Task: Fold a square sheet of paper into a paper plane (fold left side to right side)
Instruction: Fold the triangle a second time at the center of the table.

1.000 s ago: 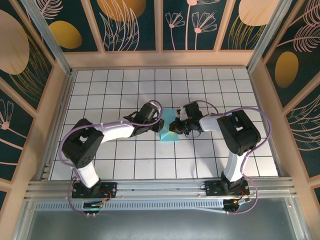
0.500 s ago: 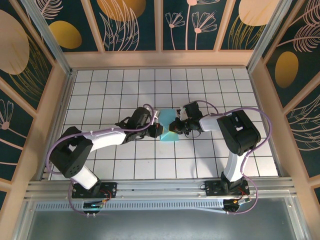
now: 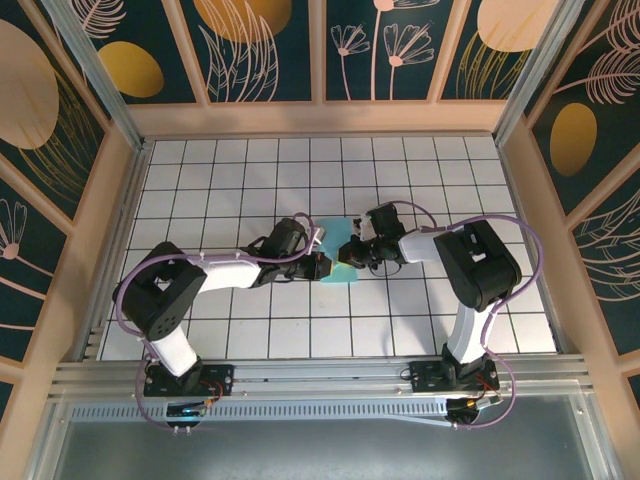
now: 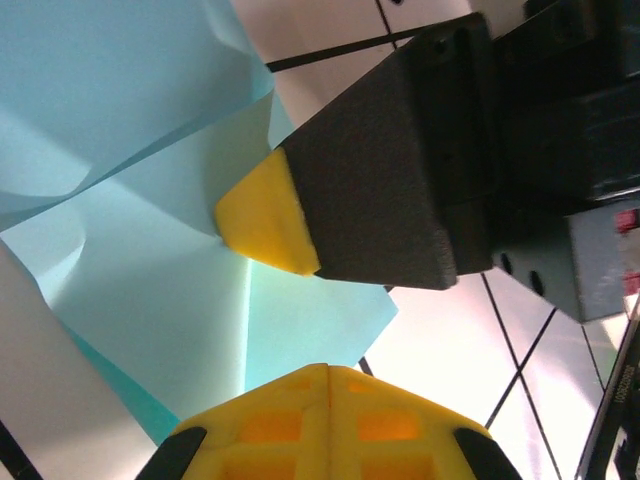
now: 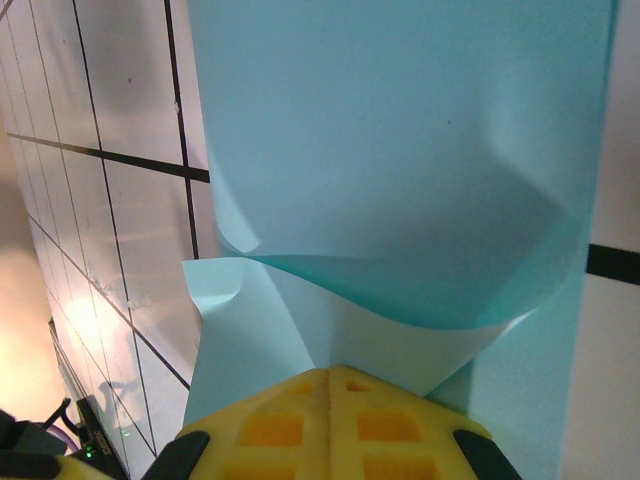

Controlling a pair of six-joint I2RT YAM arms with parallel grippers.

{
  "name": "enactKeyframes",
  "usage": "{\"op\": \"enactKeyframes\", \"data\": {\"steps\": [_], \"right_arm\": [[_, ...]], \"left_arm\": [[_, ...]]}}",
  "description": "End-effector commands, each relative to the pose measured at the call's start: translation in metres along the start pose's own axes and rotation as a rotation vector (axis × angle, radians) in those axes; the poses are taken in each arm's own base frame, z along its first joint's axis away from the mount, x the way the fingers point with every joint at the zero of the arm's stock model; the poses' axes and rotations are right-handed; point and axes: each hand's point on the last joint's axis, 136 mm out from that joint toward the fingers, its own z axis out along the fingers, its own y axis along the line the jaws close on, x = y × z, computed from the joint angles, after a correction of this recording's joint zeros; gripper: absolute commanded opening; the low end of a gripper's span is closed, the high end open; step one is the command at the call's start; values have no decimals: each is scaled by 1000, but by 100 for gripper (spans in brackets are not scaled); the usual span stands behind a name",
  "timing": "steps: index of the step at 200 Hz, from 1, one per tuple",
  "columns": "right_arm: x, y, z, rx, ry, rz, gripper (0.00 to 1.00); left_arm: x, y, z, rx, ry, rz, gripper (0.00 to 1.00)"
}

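Observation:
The square sheet of paper [image 3: 336, 272] is light blue, partly folded and rumpled, and lies on the white grid between my two grippers. My right gripper [image 3: 350, 254] is shut on it. In the right wrist view, creases in the paper [image 5: 400, 150] run into the closed yellow tips of the right gripper [image 5: 330, 372], and an upper layer bows upward. My left gripper [image 3: 322, 264] is shut at the sheet's left edge. In the left wrist view its tips [image 4: 328, 368] sit over the paper [image 4: 150, 290]. I cannot tell whether paper is pinched there. The right fingertip [image 4: 265, 222] presses into the sheet.
The white tiled table [image 3: 240, 170] is ringed by wooden walls [image 3: 320, 118]. An aluminium rail [image 3: 320, 375] runs along the near edge by the arm bases. Both arms reach inward and meet near the table's middle.
My left gripper moved down along the sheet's left edge and went from partly open to shut. The paper looks about as folded and as wide as before. The right gripper stayed put.

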Motion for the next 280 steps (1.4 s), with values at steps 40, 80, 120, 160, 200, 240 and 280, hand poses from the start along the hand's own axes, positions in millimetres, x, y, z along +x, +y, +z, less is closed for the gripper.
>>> {"op": "enactKeyframes", "data": {"steps": [40,80,120,160,200,240,280], "right_arm": [[17,-17,7,51,43,18,0],[17,-17,6,56,43,15,0],[18,-17,6,56,44,12,0],[17,-16,6,56,44,11,0],[17,-17,6,56,44,11,0],[17,-15,6,51,43,8,0],[10,-6,3,33,31,-9,0]], "left_arm": [[7,15,11,-35,9,-1,0],[9,21,13,-58,8,-7,0],[16,26,15,-64,23,-13,0],[19,33,14,-89,26,-15,0],[24,38,15,-108,34,-19,0],[27,44,15,-133,43,-17,0],[31,51,14,-162,45,-20,0]]}}
